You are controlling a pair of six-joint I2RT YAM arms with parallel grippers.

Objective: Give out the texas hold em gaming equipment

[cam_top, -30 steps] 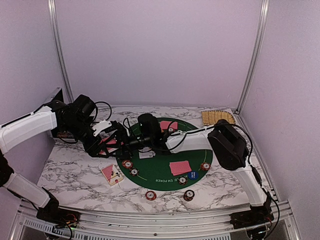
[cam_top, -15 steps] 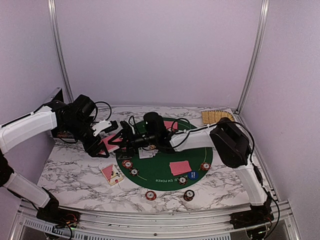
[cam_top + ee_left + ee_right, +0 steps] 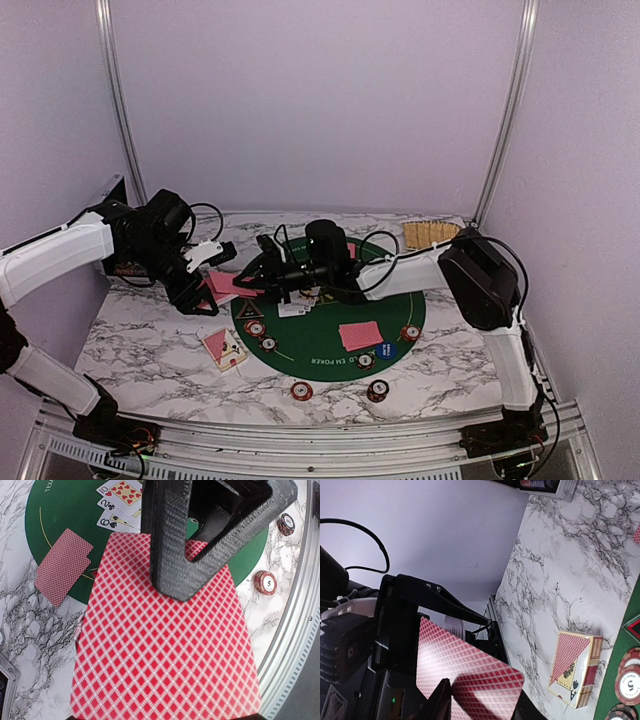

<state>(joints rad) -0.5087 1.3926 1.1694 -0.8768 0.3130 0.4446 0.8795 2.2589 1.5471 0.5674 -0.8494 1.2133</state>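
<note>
Bearing "5", chip (image 3: 265, 582) beside green mat (image 3: 60, 505)

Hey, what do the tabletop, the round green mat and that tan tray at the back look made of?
Tabletop: white with grey veins, smooth; marble or a marble-print laminate.
Round green mat: matte, thin, printed lettering; probably felt or rubber.
Tray: tan, criss-cross weave; likely straw or similar fibre.

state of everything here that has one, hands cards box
left hand, shut on red-backed cards
right hand, finger on those cards, grip unclear
board cards, face up on mat
two cards, face down, overlapping
card box, lying flat
</note>
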